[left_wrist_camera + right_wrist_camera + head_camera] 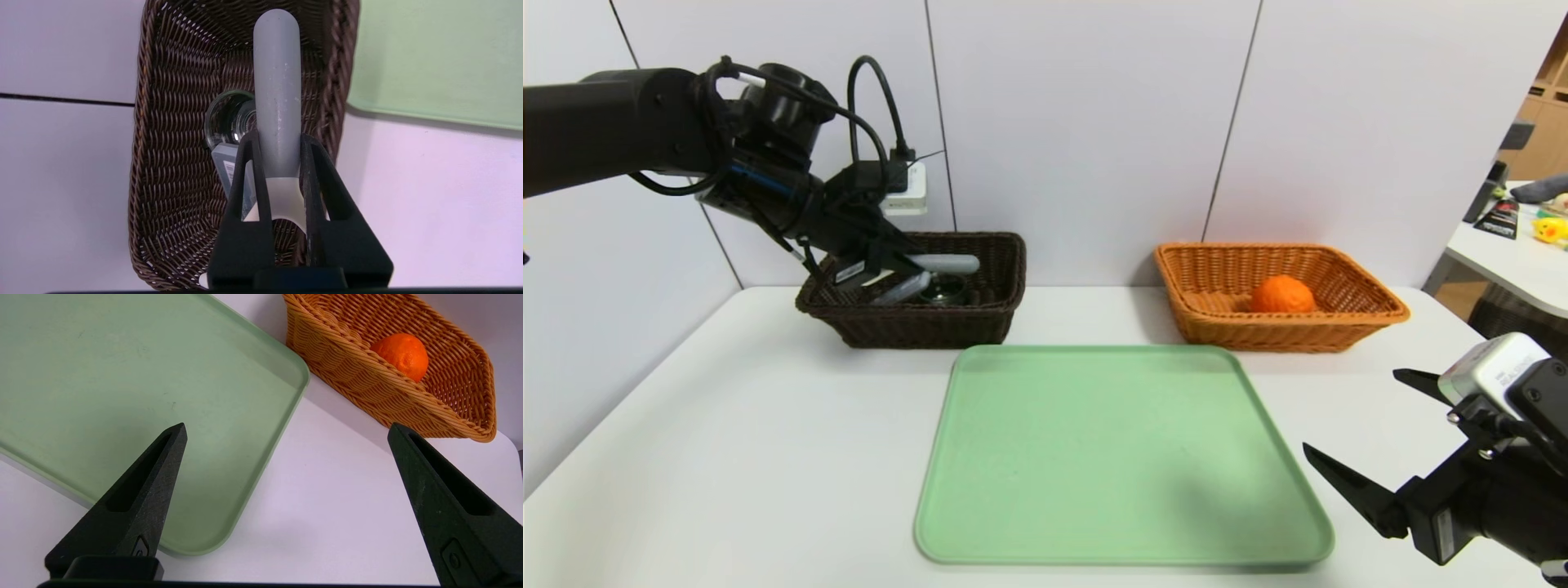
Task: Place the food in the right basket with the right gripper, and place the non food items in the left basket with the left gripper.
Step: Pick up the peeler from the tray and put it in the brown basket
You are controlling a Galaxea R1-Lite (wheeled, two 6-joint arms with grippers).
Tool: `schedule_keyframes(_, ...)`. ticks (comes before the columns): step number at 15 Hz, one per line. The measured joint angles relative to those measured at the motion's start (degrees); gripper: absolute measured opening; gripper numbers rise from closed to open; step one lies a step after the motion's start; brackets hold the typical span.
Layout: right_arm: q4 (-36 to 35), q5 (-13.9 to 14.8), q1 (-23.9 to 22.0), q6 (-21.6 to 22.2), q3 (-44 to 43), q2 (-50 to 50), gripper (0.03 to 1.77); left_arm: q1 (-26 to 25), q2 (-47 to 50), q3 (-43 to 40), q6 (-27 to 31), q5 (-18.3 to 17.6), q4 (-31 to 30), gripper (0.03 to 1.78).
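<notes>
My right claw [286, 428] hung spread wide over the desk [327, 506], beside the green tray [122, 375]; the orange fruit [402, 355] lay in the tan basket [359, 388].

A white counter [727, 425] carries three things, set against a pale panelled wall. A flat green tray [1123, 457] lies at the middle of it, toward the near edge, with rounded corners and a low rim. Behind the tray's left corner stands a dark brown wicker basket [915, 322], close to the wall. Behind the tray's right corner stands an orange-tan wicker basket [1278, 331]. The two baskets are well apart, with bare counter between them.
</notes>
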State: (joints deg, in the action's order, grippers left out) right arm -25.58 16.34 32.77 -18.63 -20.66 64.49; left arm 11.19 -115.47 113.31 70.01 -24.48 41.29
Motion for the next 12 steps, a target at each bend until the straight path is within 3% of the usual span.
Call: schedule_keyframes(12,0.06,0.02,0.0,0.05,1.68,-1.04,1.69,-2.43,-7.0,0.06,-0.17,2.38,-5.92,0.25)
